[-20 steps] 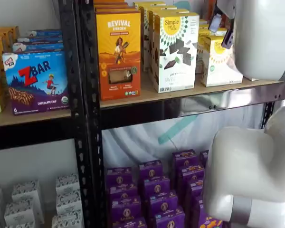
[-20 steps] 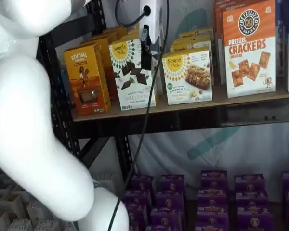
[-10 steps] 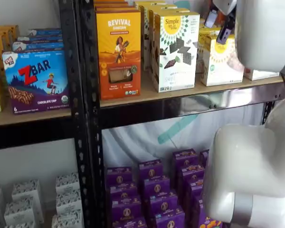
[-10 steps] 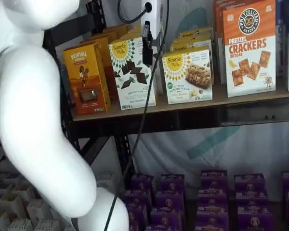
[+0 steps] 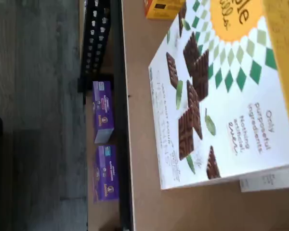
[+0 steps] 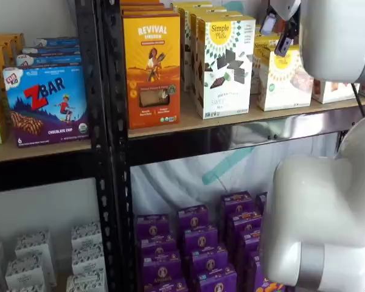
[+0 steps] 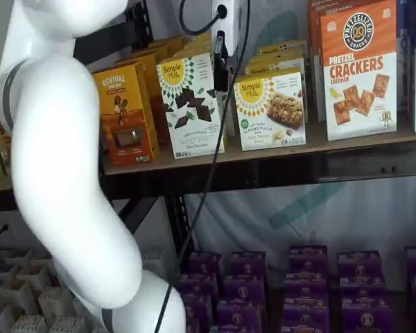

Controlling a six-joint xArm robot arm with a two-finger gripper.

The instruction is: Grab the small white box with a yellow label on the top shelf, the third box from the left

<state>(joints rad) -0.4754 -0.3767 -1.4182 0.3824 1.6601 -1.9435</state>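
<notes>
The white arm (image 7: 62, 173) fills much of both shelf views. Behind it, the top shelf (image 7: 277, 149) holds an orange carton (image 7: 125, 114), a tall chocolate carton (image 7: 191, 104), the small white box (image 7: 270, 109) just right of it, and a crackers carton (image 7: 358, 69). The gripper (image 7: 220, 66) hangs in front of the tall carton's right edge, jaws wide, nothing held.

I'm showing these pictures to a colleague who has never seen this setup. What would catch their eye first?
Probably the big white robot arm, which fills one side of a shelf view in front of the shelves. Next, the bright boxes on the top shelf: an orange box, a tall white box with chocolate squares, the small white box and a cracker box. Purple boxes crowd the level below.
</notes>
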